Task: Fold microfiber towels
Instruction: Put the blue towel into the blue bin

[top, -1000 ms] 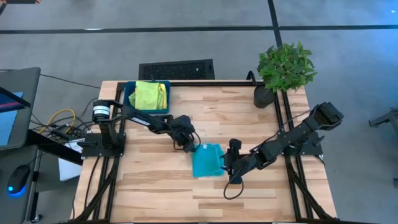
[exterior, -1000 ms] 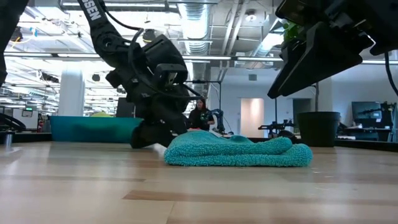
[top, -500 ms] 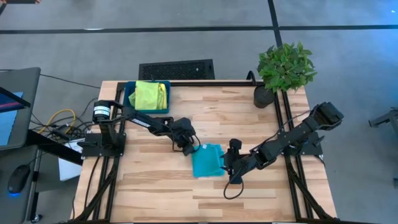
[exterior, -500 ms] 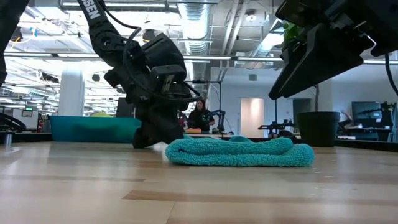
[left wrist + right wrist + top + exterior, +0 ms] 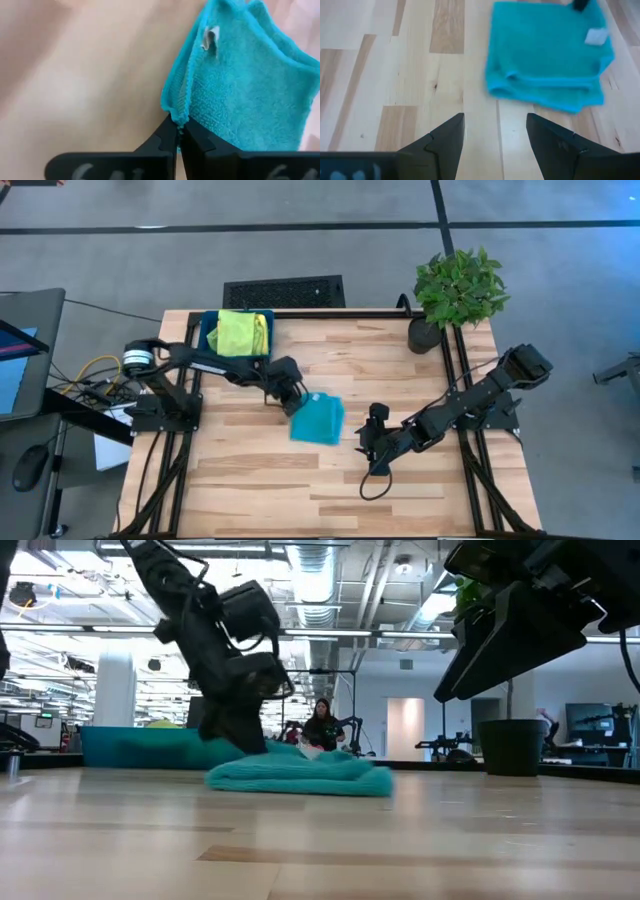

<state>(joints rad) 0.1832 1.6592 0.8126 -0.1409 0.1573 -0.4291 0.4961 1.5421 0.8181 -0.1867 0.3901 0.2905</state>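
A folded teal microfiber towel [image 5: 318, 420] lies on the wooden table near its middle; it also shows in the low view [image 5: 300, 775] and the right wrist view [image 5: 545, 60]. My left gripper [image 5: 292, 402] is shut on the towel's far-left corner. My right gripper [image 5: 368, 442] stands open above bare wood to the towel's right, touching nothing. A lime-green towel [image 5: 240, 332] rests in the dark-teal tray [image 5: 207, 330] at the far left. My left gripper pinches the teal towel's edge at a corner [image 5: 176, 116] between its two fingertips [image 5: 192, 135]. The fingers slant down from the table's far left. How many layers are caught, I cannot tell. That corner is raised a little, and the rest lies on the table [image 5: 330, 785].
A potted plant [image 5: 458, 285] stands at the far right corner. Black frame rails [image 5: 455, 370] run along the table's far and side edges. Bare wood lies between the towel and the near edge. A person [image 5: 322, 725] sits far behind the table.
My left gripper has shut on the towel's far-left corner, risen a little and pulled toward the table's far left, tipping as it went. The folded towel has slid along the table to the left and away from my right gripper, staying folded.
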